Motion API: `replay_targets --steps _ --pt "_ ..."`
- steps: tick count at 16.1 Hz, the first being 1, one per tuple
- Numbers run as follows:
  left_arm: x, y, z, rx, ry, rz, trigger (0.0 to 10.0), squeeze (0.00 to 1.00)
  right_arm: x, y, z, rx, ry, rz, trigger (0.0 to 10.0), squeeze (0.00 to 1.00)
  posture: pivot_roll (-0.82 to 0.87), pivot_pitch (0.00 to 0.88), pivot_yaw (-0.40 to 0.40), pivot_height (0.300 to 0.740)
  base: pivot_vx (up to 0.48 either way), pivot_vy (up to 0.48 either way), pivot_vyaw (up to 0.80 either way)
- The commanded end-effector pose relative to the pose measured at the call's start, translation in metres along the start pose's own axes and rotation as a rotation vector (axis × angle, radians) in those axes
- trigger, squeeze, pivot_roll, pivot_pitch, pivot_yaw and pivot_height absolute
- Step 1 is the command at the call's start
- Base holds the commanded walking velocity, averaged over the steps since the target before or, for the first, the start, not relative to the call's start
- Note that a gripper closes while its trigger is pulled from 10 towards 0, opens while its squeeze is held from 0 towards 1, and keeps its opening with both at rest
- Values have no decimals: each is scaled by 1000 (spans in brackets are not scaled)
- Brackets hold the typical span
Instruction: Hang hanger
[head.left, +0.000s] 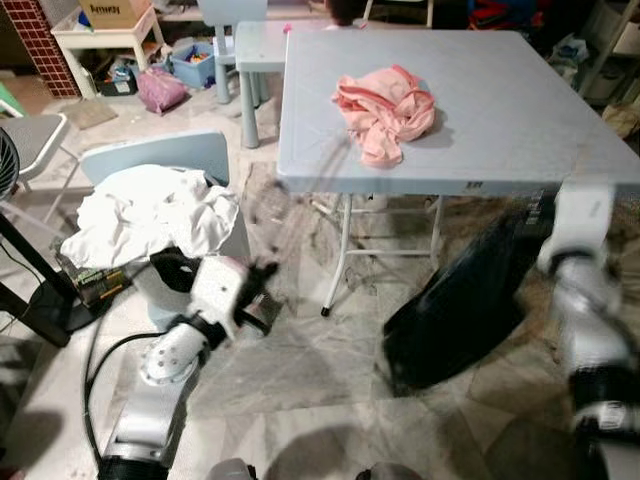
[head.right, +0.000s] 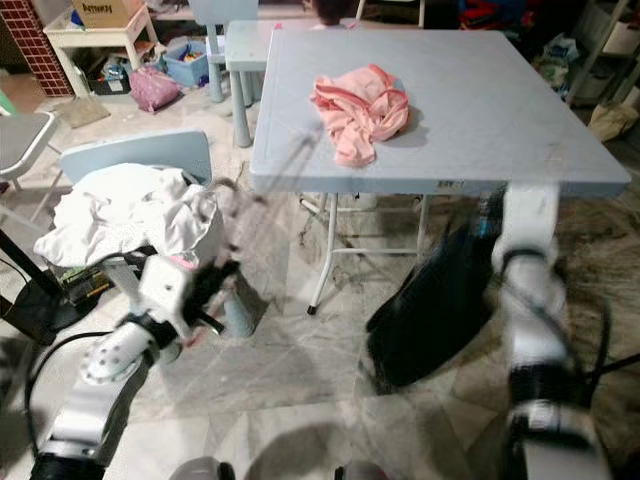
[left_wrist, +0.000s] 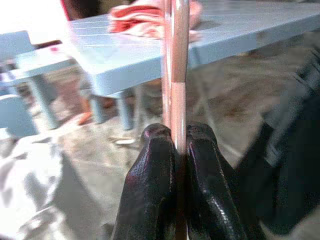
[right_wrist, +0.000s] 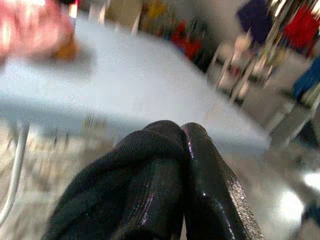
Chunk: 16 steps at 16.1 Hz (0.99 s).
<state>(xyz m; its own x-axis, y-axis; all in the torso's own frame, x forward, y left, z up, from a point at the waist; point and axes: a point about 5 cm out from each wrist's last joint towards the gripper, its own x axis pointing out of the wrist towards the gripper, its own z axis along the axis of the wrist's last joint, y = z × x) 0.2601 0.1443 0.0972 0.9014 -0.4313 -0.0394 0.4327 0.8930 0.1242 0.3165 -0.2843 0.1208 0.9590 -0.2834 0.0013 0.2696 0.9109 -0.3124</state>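
Beside the pale blue table (head.left: 520, 120), left gripper (left_wrist: 179, 150) clamps a slim pinkish-wooden hanger (left_wrist: 178, 60); right gripper (right_wrist: 182, 145) pinches black garment (head.left: 460, 300).

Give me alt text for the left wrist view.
The left gripper is shut on a thin wooden hanger bar that rises straight up between its black fingers. Behind stands a pale blue table with a pink garment on top.

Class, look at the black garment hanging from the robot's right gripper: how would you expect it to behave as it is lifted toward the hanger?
The black garment will probably stay floppy: it sags in loose folds below the right gripper. It may swing, since it hangs free beside the table. It seems light, held by one pinch.
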Motion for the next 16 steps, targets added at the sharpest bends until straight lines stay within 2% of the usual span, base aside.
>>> replay_targets --steps 1,2,3,5,10,16 --pt "-1 2 4 -19 -18 48 10000 0 1 0 7 19 -28 1 0 0 -60 0 -24 740 0 0 0" --pt "0 3 7 -57 -34 85 10000 0 -3 8 5 46 -27 39 0 0 -61 0 -18 740 0 0 0" --pt "4 2 14 -77 -70 93 10000 0 -6 23 16 117 -77 118 4275 0 -61 0 -10 740 0 0 0" --pt "9 3 20 -108 -96 103 10000 0 -6 32 30 147 -131 163 10000 0 -65 0 -4 740 302 0 0" --pt "15 9 37 -123 -149 128 10000 0 2 24 57 176 -212 127 10000 0 -62 0 -7 740 396 0 0" --pt "18 7 38 -132 -151 118 10000 0 4 26 70 185 -249 116 10000 0 -65 0 -10 740 434 0 0"
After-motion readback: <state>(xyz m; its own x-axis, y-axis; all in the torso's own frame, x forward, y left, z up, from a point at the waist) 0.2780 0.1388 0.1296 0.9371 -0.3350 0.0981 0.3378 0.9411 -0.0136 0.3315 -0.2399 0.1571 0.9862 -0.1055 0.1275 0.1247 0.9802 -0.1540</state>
